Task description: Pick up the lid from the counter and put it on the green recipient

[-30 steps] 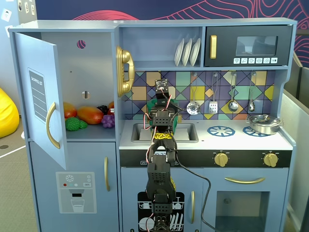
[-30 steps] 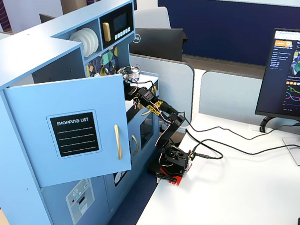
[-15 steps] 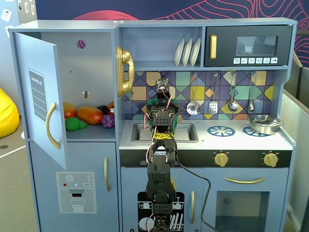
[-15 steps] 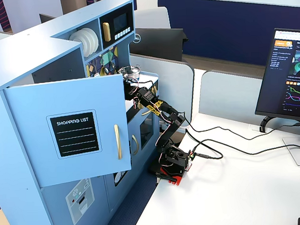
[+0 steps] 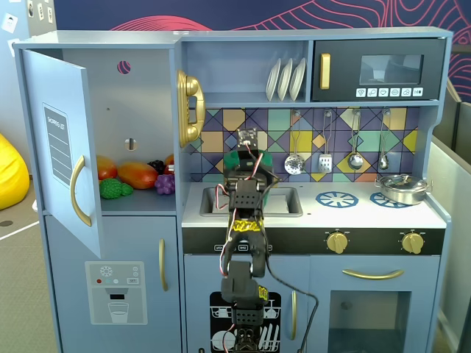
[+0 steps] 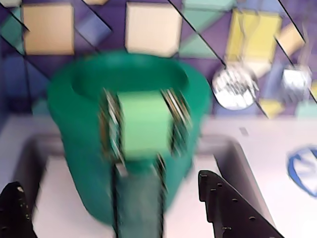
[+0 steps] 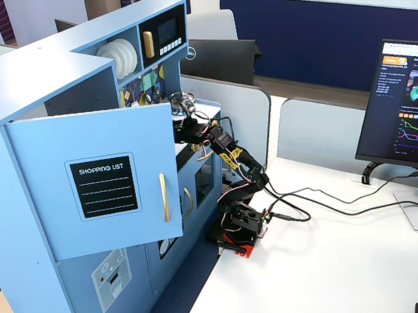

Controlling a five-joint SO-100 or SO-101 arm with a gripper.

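— Green recipient (image 6: pixel 84 148) first: where do you have it?

— Dead centre of your wrist view, blurred but plain enough: a dark green pot with its mouth open toward 12 o'clock and the lighter tab handle (image 6: pixel 146 124) facing the camera. It stands at the sink (image 6: pixel 233 148); whether in the basin or on the back rim, you cannot tell from this. In a fixed view the arm covers most of it, and only a green edge (image 5: pixel 235 159) shows against the tiled wall above the sink (image 5: pixel 287 200).

— And your tool (image 6: pixel 106 183)?

— Spread wide, nothing between the jaws. The black fingers (image 6: pixel 228 208) enter at 5 and 7 o'clock, one either side of the pot's lower wall and short of touching it.

— The lid?

— You cannot place it in any of the three views.

— What else is on the worktop (image 5: pixel 309 213)?

— A blue burner ring (image 6: pixel 304 168) at 4 o'clock of the pot in the wrist view, and a round strainer (image 6: pixel 235 87) hanging on the wall at 2 o'clock. In the fixed view a silver pan (image 5: pixel 401 189) sits well apart at 3 o'clock, on the far burner.
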